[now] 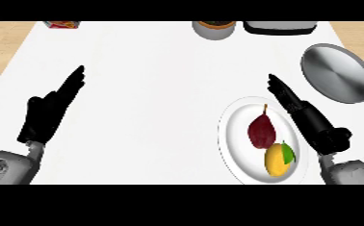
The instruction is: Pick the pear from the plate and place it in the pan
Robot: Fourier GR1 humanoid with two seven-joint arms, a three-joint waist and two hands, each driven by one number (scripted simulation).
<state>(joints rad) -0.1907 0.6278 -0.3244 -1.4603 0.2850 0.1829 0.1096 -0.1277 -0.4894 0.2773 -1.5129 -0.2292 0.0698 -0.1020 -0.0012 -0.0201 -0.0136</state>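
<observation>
Two fruits on white round plate (235, 124): dark red pear (261, 131), yellow lemon (277, 160). Right robot hand (307, 117) spread flat beside plate, probably lining up grab; round grey metal pan (334, 72) waits just beyond. Left robot hand (48, 108) open, idle on white surface (156, 90).

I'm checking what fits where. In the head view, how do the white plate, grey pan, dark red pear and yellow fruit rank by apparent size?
Largest to smallest:
1. white plate
2. grey pan, cut by the right edge, so unsure
3. dark red pear
4. yellow fruit, close to the pear

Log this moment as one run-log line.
dark red pear: on white round plate beside yellow lemon | round grey metal pan: holds nothing | left hand: open | right hand: open, over plate edge
</observation>
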